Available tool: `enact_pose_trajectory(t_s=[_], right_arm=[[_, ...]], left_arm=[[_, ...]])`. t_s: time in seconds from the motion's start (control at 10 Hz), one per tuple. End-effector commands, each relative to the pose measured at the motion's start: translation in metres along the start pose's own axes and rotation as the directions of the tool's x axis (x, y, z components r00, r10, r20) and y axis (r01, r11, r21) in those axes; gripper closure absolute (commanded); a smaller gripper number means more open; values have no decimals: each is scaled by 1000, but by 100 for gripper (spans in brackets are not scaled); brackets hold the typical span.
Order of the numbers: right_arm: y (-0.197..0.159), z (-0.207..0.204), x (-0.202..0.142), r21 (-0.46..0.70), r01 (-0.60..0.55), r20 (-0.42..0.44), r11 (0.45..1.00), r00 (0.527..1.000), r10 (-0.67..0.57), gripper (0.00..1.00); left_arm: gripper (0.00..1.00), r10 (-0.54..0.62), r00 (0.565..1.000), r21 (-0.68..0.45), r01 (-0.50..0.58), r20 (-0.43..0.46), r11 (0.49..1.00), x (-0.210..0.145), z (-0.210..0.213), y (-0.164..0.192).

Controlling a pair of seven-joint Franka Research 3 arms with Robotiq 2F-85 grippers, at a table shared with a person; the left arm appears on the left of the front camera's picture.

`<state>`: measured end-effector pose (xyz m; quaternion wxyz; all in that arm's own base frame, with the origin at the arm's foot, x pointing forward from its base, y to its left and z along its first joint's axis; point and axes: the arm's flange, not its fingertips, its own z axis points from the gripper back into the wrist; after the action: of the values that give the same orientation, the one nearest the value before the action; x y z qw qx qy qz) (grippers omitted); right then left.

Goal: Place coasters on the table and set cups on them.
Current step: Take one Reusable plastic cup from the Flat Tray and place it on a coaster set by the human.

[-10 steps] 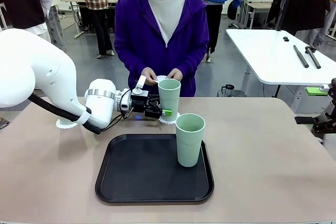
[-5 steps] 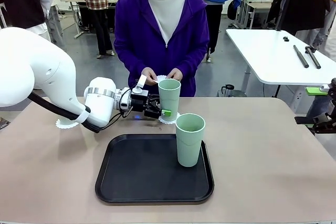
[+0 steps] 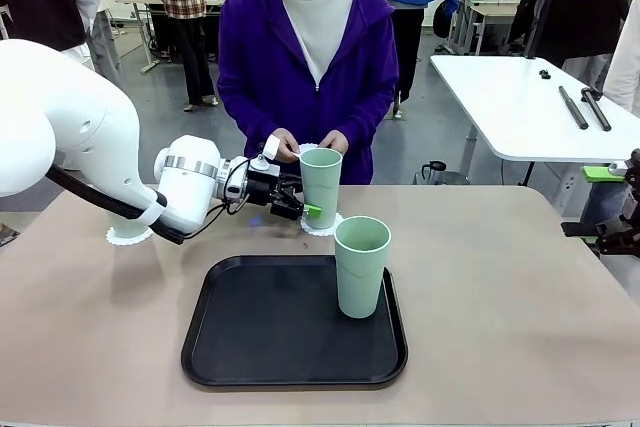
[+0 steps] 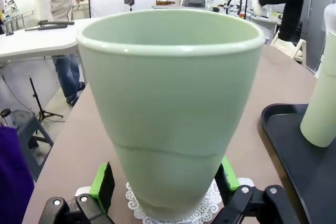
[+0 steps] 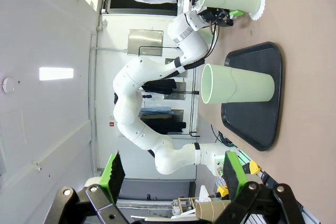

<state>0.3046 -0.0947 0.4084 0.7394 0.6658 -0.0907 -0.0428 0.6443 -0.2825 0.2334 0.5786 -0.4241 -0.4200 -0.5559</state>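
My left hand point(image 3: 306, 205) has let go. Its jaws stand wide on either side of the first cup point(image 3: 321, 187), and in the left wrist view the green pads point(image 4: 102, 184) sit off the cup's wall near its base without pressing on it. Over the last second the forearm has lifted and drawn back a little, away from the tray point(image 3: 260, 327), and the fingertips have slid slightly off the cup. The cup itself has not budged. It stands upright on a coaster point(image 3: 330, 226) just beyond the tray's far edge, with lace showing all round its foot. I read that as one cup delivered and the hand beginning to withdraw.

A second cup point(image 3: 361, 265) stands upright inside the tray, by its right side. A second coaster point(image 3: 128, 237) lies under another cup on the table point(image 3: 500, 297), off beyond the tray's far left corner and partly behind my arm. Farther beyond the tray, the person's hands point(image 3: 285, 144) hold something small and white at the table's far edge, probably another coaster, though I can't be sure.

My right hand point(image 5: 173, 177) is slack and open and holds nothing.

Next, I reckon, I back the left hand clear without clipping the cup, then go for the cup in the tray.
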Motion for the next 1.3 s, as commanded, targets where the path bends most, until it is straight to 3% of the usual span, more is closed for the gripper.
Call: enact_pose_trajectory(t_s=[0.0,0.7,1.0,1.2], right_arm=[[-1,0,1,11,-13,2,1000,1000,13,0],[-1,0,1,11,-13,2,1000,1000,13,0],[-1,0,1,11,-13,2,1000,1000,13,0],[-1,0,1,11,-13,2,1000,1000,13,0]], left_arm=[[0,38,997,9,-37,-67,999,7,7,-3],[0,82,969,71,-67,-234,995,24,29,-13],[0,115,921,100,-83,-372,991,46,50,-28],[0,157,866,113,-117,-474,987,75,62,-53]])
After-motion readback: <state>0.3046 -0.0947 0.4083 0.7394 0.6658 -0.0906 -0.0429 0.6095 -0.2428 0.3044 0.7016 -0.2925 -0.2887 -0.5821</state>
